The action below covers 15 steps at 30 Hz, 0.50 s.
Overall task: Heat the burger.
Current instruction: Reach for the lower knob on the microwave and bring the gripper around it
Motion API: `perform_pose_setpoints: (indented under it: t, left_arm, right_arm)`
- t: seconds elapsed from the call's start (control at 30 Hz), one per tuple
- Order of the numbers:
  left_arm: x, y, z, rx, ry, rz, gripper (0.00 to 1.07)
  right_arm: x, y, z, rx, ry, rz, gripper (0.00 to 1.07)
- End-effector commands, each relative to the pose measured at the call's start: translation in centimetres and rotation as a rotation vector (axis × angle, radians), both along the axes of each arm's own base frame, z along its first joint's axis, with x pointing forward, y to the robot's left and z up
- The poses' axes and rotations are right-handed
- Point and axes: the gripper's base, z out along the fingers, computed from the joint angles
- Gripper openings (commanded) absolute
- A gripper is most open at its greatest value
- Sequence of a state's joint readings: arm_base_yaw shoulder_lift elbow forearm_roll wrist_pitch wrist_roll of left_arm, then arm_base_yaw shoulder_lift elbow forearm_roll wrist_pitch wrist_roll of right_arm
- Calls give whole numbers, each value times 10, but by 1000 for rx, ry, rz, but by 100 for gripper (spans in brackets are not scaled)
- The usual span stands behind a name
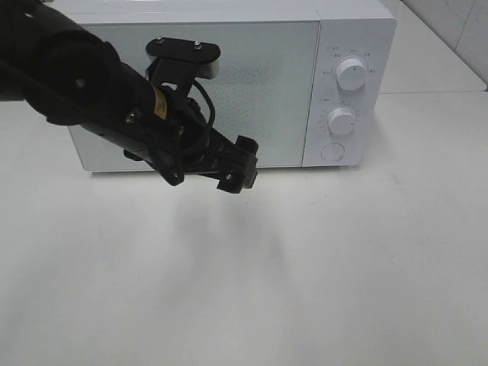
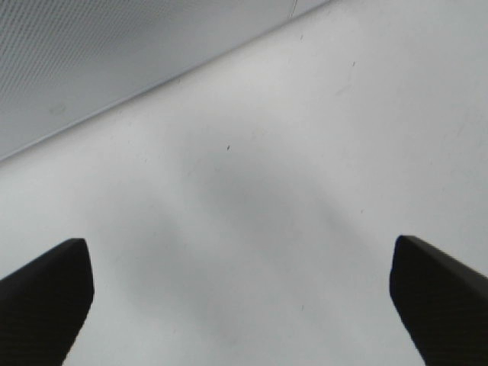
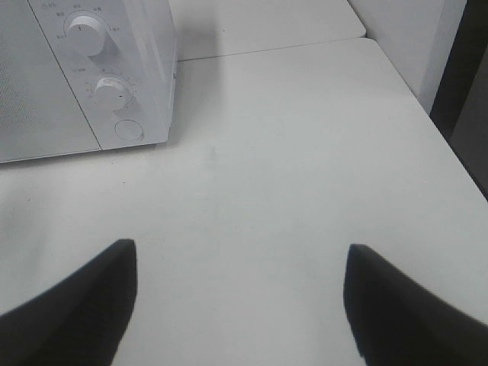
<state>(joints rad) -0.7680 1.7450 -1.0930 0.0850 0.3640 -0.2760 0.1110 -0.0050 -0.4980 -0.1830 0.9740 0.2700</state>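
The microwave (image 1: 252, 84) stands shut on the counter (image 1: 358, 259), its inside hidden; I cannot tell where the burger is. The left tool (image 1: 238, 169) hangs open and empty before its door. Only the right wrist view shows the right tool (image 3: 240, 305), open and empty.

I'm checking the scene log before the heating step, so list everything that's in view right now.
microwave: one, white, at the back of the table, door shut
knobs: two, white, one above the other on the microwave's panel, right of the door
round button: one, white, below the lower knob
table: one, white, under everything
burger: none visible in any view
left arm: one, black, reaching across the front of the microwave door
left gripper: one, black, above the table by the door's lower edge, jaws apart, empty
right gripper: one, black, over bare table right of the microwave, jaws apart, empty
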Motion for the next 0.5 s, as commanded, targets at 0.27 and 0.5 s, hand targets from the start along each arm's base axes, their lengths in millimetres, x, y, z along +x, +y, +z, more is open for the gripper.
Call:
perform_pose_setpoints:
  t: [0.27,0.5]
  left_arm:
    - [-29,25,34,134,112,-17,99]
    - [-22,76,49,183,264,130,99]
  right_arm:
    - [-4,0,-1,12,-25,-7,73]
    - [-4,0,-1,12,-25,-7,73]
